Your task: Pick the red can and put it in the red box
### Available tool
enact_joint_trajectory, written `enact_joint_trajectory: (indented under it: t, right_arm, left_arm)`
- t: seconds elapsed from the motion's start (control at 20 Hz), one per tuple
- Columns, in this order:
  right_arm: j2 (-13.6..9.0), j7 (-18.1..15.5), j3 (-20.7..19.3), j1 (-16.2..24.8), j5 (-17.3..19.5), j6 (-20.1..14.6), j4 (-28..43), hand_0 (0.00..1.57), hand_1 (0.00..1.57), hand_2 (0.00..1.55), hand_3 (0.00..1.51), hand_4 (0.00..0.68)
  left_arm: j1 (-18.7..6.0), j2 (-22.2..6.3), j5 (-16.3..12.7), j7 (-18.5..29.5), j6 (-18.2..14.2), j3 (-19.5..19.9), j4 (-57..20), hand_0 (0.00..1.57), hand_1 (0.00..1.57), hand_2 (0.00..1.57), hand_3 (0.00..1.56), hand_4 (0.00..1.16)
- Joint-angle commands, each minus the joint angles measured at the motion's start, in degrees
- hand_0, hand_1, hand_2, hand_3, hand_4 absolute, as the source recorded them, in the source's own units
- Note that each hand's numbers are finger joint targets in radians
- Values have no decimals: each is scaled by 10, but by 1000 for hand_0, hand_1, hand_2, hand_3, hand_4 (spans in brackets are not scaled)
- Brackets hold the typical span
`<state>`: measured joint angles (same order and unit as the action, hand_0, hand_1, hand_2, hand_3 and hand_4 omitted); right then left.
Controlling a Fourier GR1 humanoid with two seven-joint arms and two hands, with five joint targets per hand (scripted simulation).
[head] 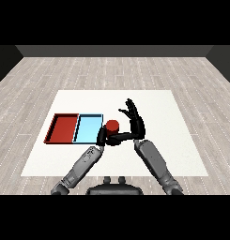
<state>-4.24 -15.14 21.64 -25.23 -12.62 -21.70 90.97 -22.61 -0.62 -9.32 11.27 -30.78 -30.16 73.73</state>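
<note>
Grasping is the step I judge to be in hand: the red can (112,125) stands upright on the white tabletop (158,140), just beside the light blue tray (88,129) on its right edge, and my left hand (105,136) is curled round its lower part. My right hand (134,117) stands open, fingers straight and raised, just right of the can and holding nothing. The red tray (63,128) lies beyond the blue one, further left. Next I must lift the can and carry it leftward over the blue tray without clipping its rim, then lower it into the red one.
</note>
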Motion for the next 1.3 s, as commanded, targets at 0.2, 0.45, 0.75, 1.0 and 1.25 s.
enact_joint_trajectory:
  t: [0.2, 0.45, 0.75, 1.0, 1.25]
  right_arm:
    - [-48, 52, -57, 78, -1, -6, 183, 0, 0, 0, 0, 0]
    - [-61, 22, -117, 117, -29, 30, 145, 0, 0, 0, 0, 0]
    - [-75, -39, -160, 174, -46, 84, 69, 0, 0, 0, 0, 0]
    - [-99, -76, -193, 230, -61, 134, 10, 0, 0, 0, 0, 0]
    - [-80, -82, -164, 242, -28, 126, -15, 0, 0, 0, 0, 0]
  left_arm:
    - [36, -6, 21, 6, -2, 29, 24, 1571, 1571, 1558, 1465, 1124]
    - [63, -84, 31, -20, 32, 64, 94, 1571, 1571, 1571, 1474, 1139]
    - [24, -122, 62, -72, 22, 112, 105, 1571, 1571, 1557, 1458, 1112]
    - [35, -162, 96, -102, 18, 127, 120, 1571, 1571, 1557, 1419, 1123]
    - [-40, -235, 97, -138, 64, 201, 20, 1571, 1571, 1533, 1402, 1124]
